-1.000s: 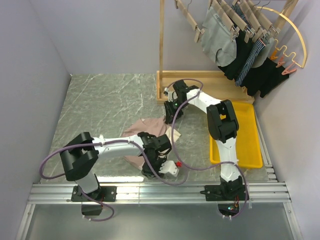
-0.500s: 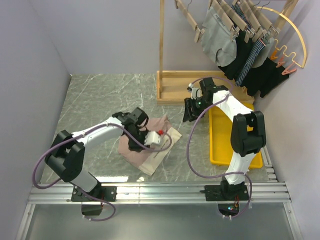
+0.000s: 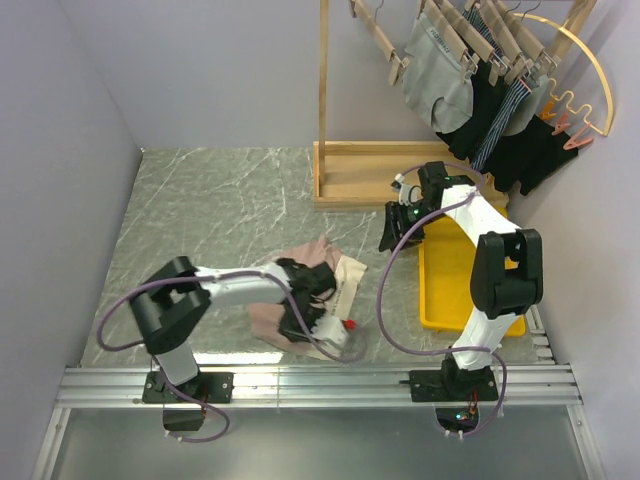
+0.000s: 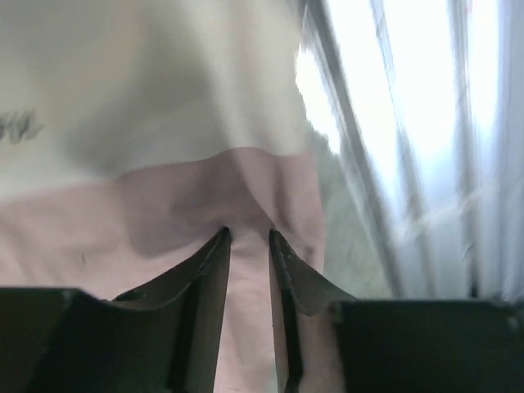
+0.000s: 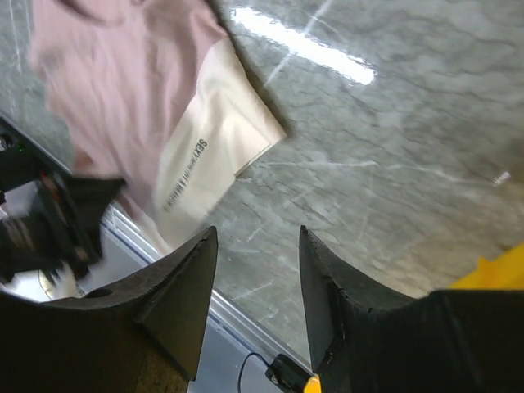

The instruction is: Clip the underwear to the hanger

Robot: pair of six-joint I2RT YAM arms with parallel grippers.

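Top external: the left gripper [image 4: 248, 235] has shifted to the near side of the underwear [image 3: 305, 256], by the near edge of the bench [image 3: 200, 200] — jaws narrow on pink cloth, we cannot tell if pinched. Right gripper [image 5: 255, 233], wide and empty, has backed away; hanger [image 3: 378, 37] untouched on the rack [image 3: 323, 90] — clipping not begun.

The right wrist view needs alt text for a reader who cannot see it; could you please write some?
Pink underwear with a cream lettered waistband lies crumpled on a grey marbled table at upper left. The right gripper holds its two dark fingers apart and empty in the foreground; a yellow tray corner shows at lower right.
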